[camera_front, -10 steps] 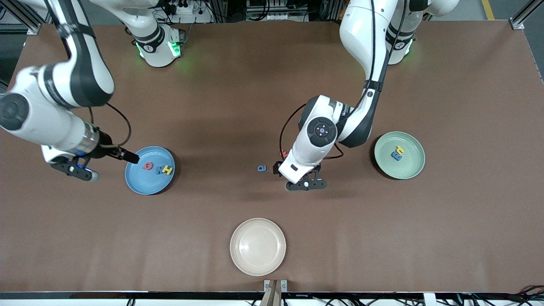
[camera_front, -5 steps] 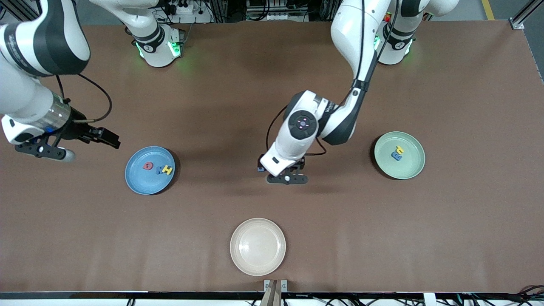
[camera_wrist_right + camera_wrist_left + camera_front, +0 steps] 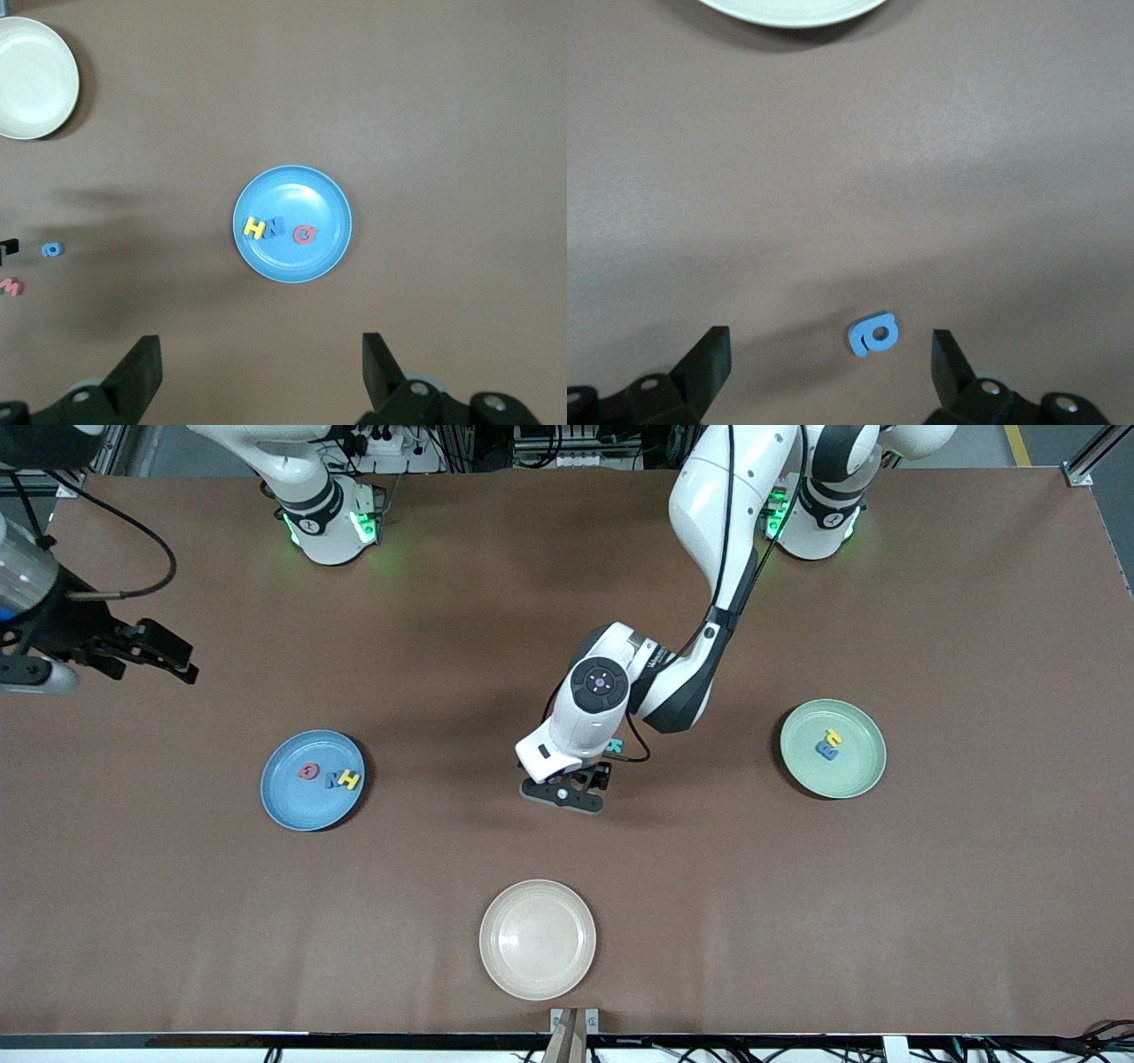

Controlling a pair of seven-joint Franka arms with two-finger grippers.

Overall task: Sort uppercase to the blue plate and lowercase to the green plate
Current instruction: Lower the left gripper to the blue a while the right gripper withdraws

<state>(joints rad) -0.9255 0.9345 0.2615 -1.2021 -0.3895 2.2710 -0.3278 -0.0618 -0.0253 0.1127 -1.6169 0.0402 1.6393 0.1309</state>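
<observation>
Now, in the order of the front view:
Right hand (image 3: pixel 53 669): raised over bare bench (image 3: pixel 797 921) at the right arm's end, fingers spread, nothing held; this arm is judged to be waiting.
Blue plate (image 3: pixel 292 802): three uppercase letters are held in it, a red Q (image 3: pixel 307 771), a blue one and a yellow H (image 3: pixel 349 779), side by side.
Beige plate (image 3: pixel 538 940): nearest the front camera, nothing in it.
Left hand (image 3: pixel 567 788): lowered mid-bench, fingers spread wide either side of the blue a (image 3: pixel 873 333), not yet touching it.
Teal letter (image 3: pixel 615 745): partly hidden under the left arm, still unsorted.
Green plate (image 3: pixel 864 775): a yellow and a blue lowercase letter are seen in it.
Risk: the a lies flat and thin; if the fingers are closed too high, it could be missed or flicked away.
</observation>
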